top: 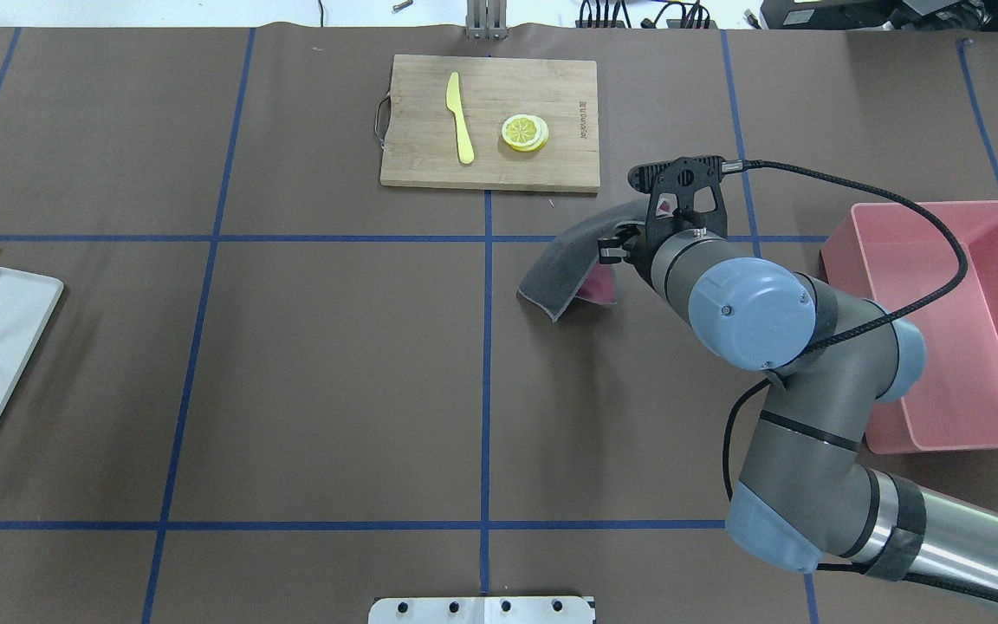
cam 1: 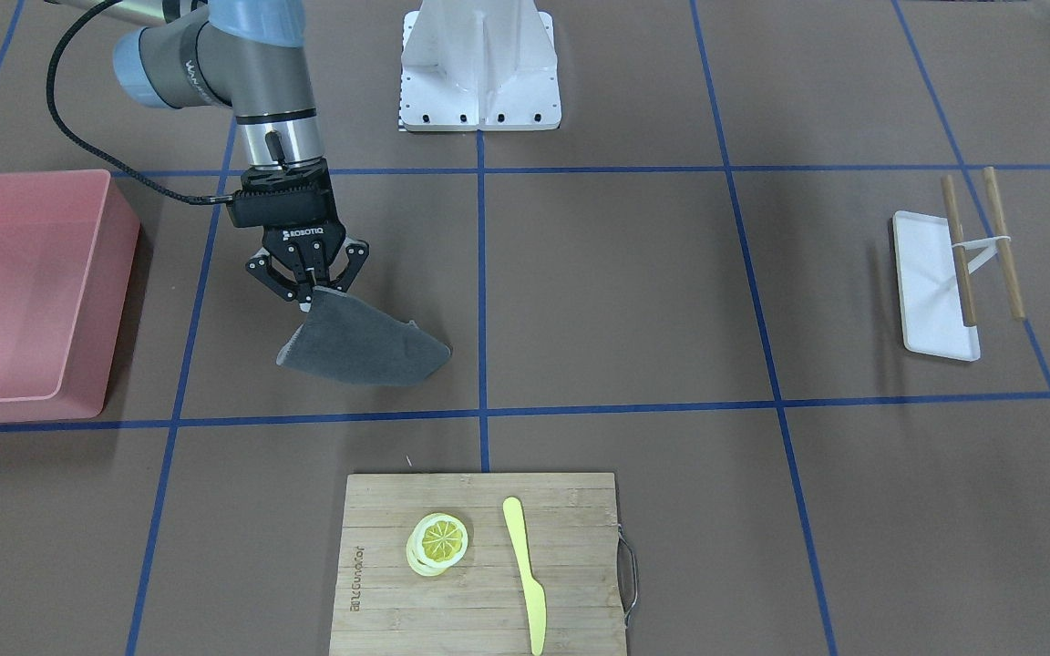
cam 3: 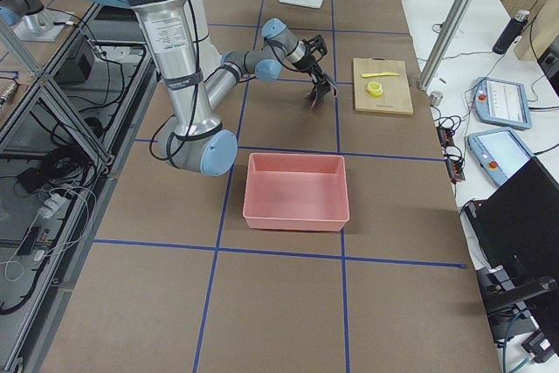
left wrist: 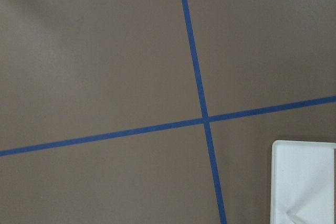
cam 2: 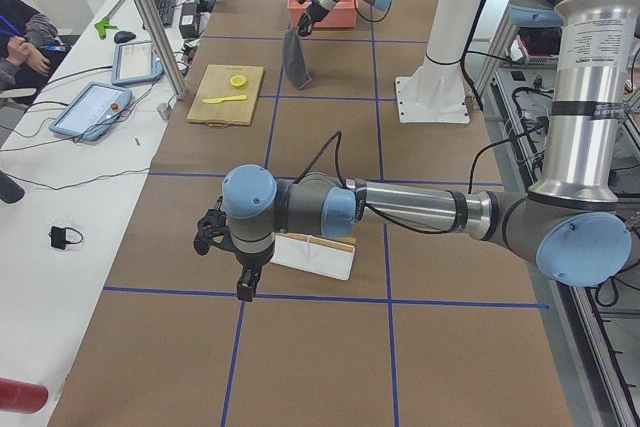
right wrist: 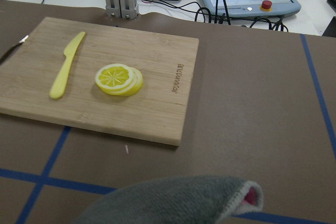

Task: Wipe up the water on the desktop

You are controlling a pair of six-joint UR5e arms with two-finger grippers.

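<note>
Front-facing view: right gripper [cam 1: 311, 290] pinches one corner of the grey cloth [cam 1: 365, 351], its fingers pressed onto the fabric. The cloth's long axis slopes from that raised corner down to a tip on the desktop [cam 1: 616, 292] that points toward the central tape line; the pink bin [cam 1: 24, 292] stands near, on the other side of the gripper. Overhead view: the cloth arcs diagonally from the gripper toward the table's middle, with a pink underside showing at its lower fold. Left side view: left gripper [cam 2: 212, 237] hangs over the desktop just beside the white tray [cam 2: 315, 255]; whether its jaws are spread cannot be told. Right wrist view: the cloth's hem crosses the bottom edge, with the cutting board [right wrist: 157, 114], lemon slices [right wrist: 119, 78] and yellow knife [right wrist: 65, 72] beyond.
</note>
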